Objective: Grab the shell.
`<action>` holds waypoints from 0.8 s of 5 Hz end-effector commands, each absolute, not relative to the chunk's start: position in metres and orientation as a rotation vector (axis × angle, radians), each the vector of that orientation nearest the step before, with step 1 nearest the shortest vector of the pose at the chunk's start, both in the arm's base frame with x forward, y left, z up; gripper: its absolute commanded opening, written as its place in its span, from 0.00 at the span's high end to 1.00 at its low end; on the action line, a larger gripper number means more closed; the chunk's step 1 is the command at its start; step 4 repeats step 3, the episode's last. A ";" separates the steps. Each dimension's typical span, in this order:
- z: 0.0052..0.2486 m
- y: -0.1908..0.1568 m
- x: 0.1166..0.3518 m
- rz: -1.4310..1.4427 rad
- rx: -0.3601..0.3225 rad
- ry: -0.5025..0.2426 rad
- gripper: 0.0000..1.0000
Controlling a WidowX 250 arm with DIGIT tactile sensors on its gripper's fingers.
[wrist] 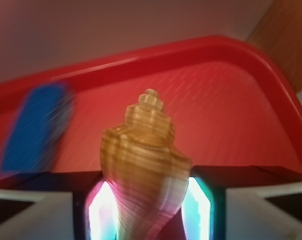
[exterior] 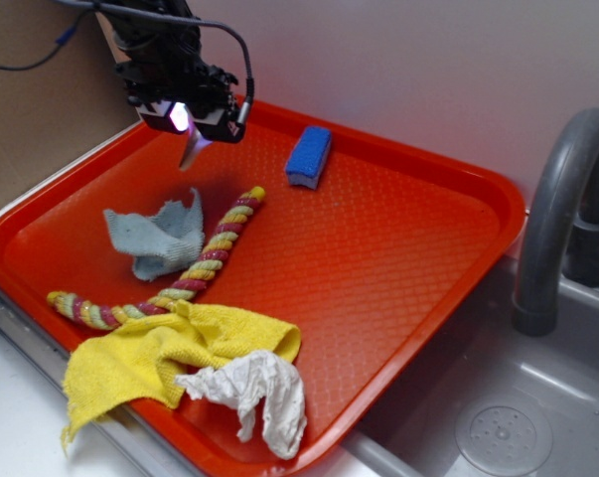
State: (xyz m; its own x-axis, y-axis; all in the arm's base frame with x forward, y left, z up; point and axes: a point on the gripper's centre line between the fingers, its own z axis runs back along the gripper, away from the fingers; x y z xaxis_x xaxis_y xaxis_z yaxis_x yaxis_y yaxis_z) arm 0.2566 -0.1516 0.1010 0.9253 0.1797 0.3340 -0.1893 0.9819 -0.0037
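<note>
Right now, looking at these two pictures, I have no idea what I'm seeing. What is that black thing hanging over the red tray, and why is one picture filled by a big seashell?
The black thing is a robot arm ending in a pincer. The exterior picture looks at the scene from outside; the wrist picture comes from a camera on the arm itself, so the shell looms large. The pincer is shut on that shell and holds it above the red tray. On the tray lie a blue sponge, a grey cloth, a striped rope, a yellow towel and a white rag. A sink with a grey faucet sits beside it.
</note>
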 end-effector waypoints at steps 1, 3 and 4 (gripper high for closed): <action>0.179 -0.184 0.223 -0.096 -0.225 -0.186 1.00; 0.190 -0.160 0.218 -0.176 -0.383 -0.126 1.00; 0.190 -0.160 0.218 -0.176 -0.383 -0.126 1.00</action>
